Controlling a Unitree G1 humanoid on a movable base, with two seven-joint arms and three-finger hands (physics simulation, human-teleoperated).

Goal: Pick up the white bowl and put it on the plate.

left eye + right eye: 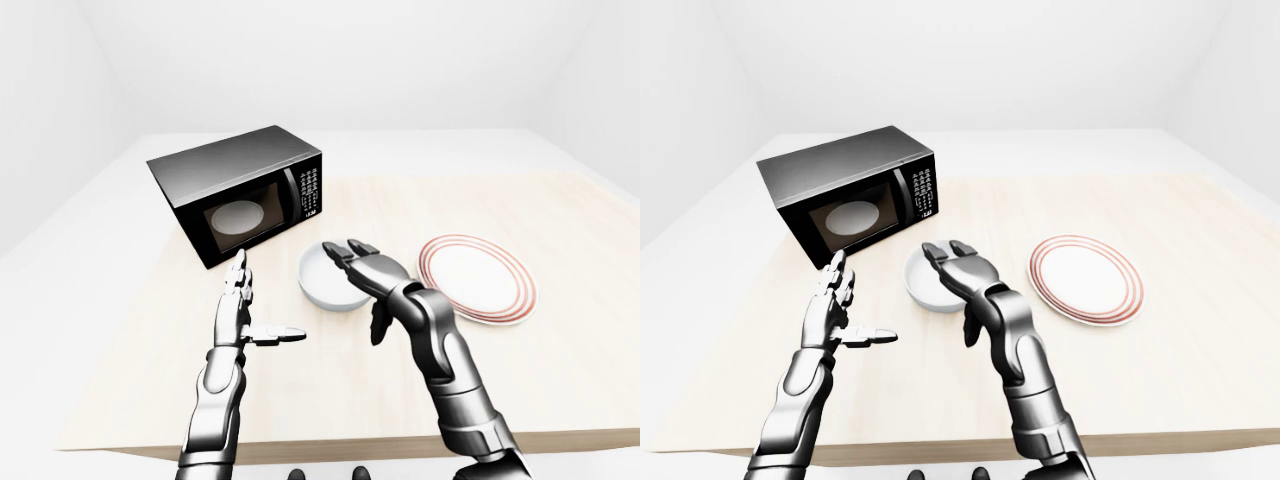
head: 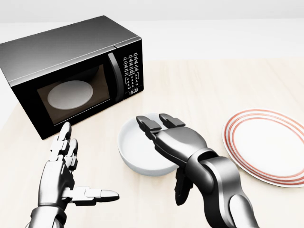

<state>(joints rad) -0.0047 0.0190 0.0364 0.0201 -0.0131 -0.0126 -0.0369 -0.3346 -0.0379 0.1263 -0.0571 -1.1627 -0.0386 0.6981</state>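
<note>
Right robot hand (image 2: 161,135), fingers spread and unclenched, hovers directly over the white bowl (image 2: 137,149); the plate (image 2: 266,145) lies to its right.

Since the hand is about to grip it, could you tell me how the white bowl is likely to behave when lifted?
The white bowl looks rigid and glossy, so it will probably keep its shape but may slip between the right hand's smooth metal fingers. Its wide, shallow form suggests it will sit stably and is unlikely to tip. Gripped at one rim only, it may tilt.
</note>
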